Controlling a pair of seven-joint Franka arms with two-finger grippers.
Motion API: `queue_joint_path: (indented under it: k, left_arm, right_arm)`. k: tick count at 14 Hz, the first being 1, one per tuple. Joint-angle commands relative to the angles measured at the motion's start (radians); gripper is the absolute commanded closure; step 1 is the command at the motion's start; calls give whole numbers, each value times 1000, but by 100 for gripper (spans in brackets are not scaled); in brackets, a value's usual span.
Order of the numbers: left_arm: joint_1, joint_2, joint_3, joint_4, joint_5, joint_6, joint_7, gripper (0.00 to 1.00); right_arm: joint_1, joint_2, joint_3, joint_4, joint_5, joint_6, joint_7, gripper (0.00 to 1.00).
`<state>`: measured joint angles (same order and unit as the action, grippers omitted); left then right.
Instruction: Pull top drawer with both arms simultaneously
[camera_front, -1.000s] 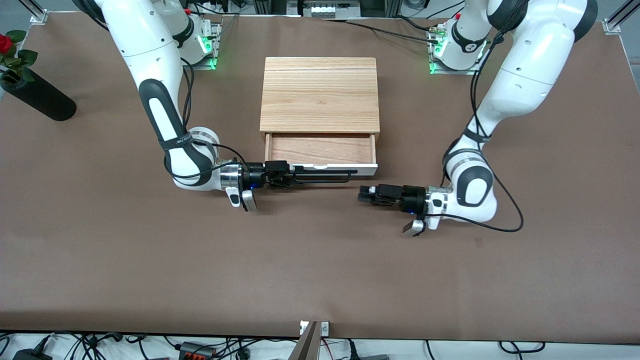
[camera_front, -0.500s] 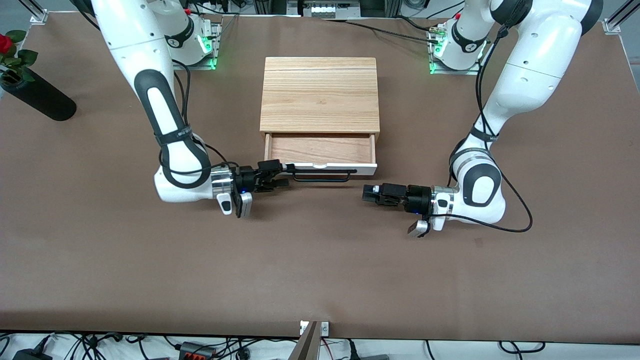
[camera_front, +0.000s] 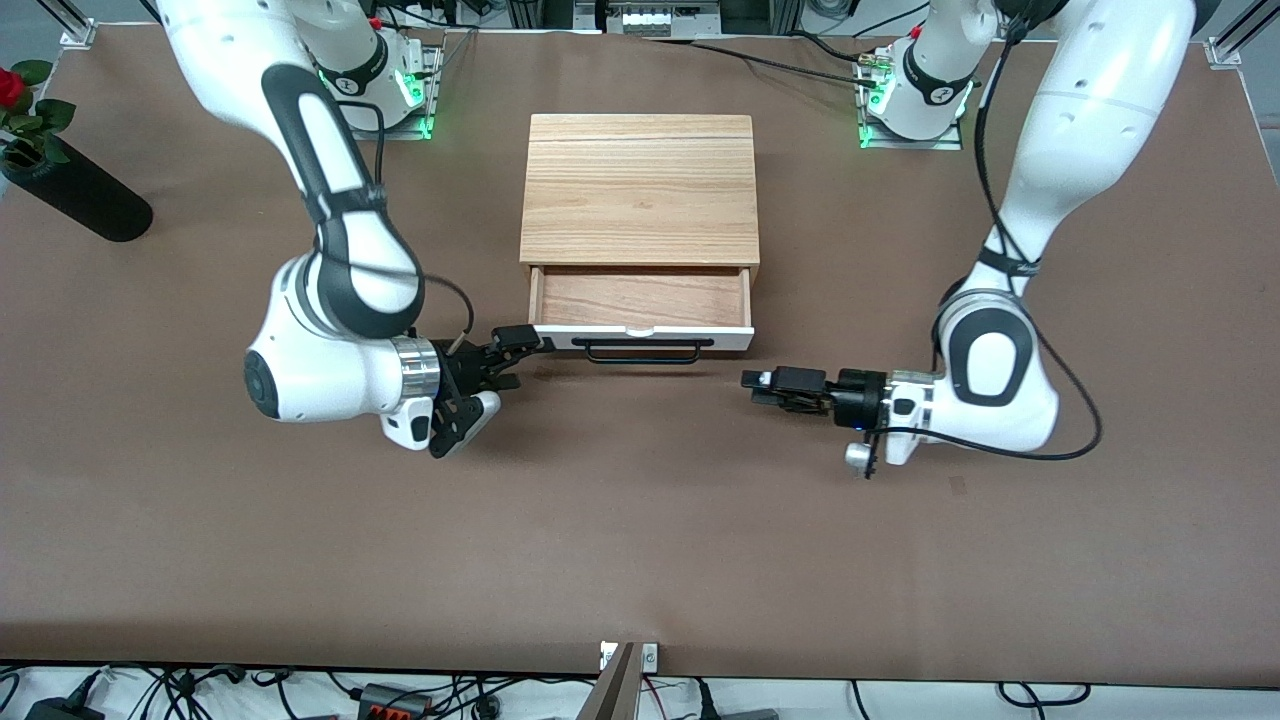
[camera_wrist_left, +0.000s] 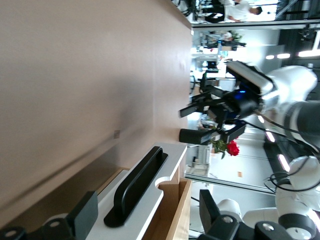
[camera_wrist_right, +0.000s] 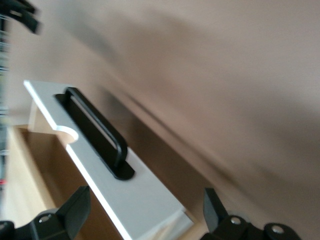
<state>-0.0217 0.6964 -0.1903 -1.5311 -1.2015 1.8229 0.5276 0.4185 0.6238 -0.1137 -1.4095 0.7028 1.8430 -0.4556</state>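
Observation:
The top drawer (camera_front: 640, 337) stands partly pulled out of the wooden cabinet (camera_front: 640, 190), its wood-grain bottom showing. Its black bar handle (camera_front: 642, 351) is free. My right gripper (camera_front: 514, 356) is open and empty just off the handle's end toward the right arm's end of the table. My left gripper (camera_front: 757, 386) is open and empty, high over the table off the drawer's corner at the left arm's end. The left wrist view shows the white front (camera_wrist_left: 150, 212) and handle (camera_wrist_left: 137, 185) between my open fingers (camera_wrist_left: 86, 215). The right wrist view shows the front (camera_wrist_right: 142, 195) and handle (camera_wrist_right: 95, 135).
A black vase (camera_front: 75, 195) with a red rose (camera_front: 10, 85) stands at the right arm's end of the table. Both arm bases (camera_front: 905, 100) sit beside the cabinet's back. Bare brown table lies nearer the camera than the drawer.
My right gripper has come off the handle and drawn back toward the right arm's end. My left gripper has drawn back toward the left arm's end. The drawer has stayed put.

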Motion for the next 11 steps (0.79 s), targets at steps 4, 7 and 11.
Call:
queue_joint_path:
  k: [4, 7, 11]
  left_arm:
    - [25, -98, 5, 104, 336, -16, -271, 8]
    - [48, -100, 9, 190, 484, -146, -365, 0]
    - [48, -161, 9, 226, 697, -216, -526, 0]
  right_arm:
    - [6, -117, -1, 17, -480, -69, 156, 0]
    - [-6, -170, -4, 20, -723, -158, 224, 0]
    - [-6, -226, -35, 84, -816, -290, 241, 0]
